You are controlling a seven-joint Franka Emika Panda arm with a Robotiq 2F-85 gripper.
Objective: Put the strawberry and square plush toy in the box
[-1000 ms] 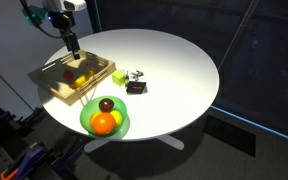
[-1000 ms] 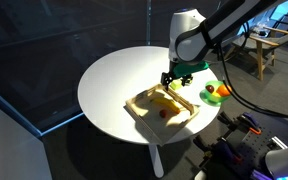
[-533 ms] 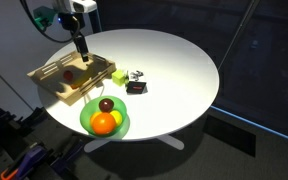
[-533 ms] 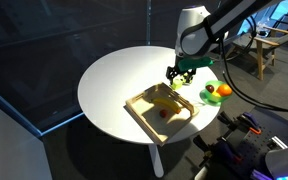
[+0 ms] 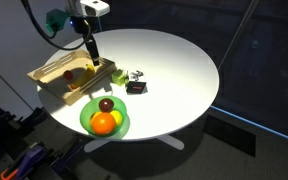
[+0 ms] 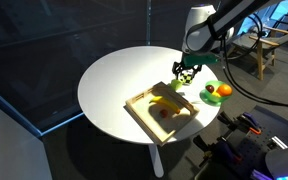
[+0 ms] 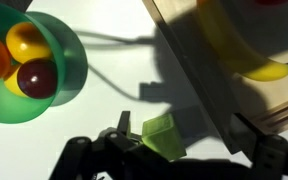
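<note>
The light-wood box (image 5: 54, 78) stands at the table's edge and also shows in the other exterior view (image 6: 144, 108) and the wrist view (image 7: 209, 70). The red strawberry (image 5: 72, 74) lies inside it (image 6: 165, 112), beside a banana (image 7: 269, 72). The dark square object lies on the table, past the yellow-green cube (image 5: 119, 75). My gripper (image 5: 93, 58) hangs open and empty over the box's near rim, close above the cube (image 7: 164, 135). The dark object does not show in the wrist view.
A round green bowl (image 5: 121, 123) holds an orange (image 5: 103, 123), a maroon fruit (image 7: 36, 78) and a yellow fruit (image 7: 24, 40), next to the box. The cube (image 6: 177, 87) sits near box and bowl. The table edge is close to both.
My gripper has moved from over the box's inside towards the yellow-green cube at the box's rim. The box has not moved. The strawberry stays in the box.
</note>
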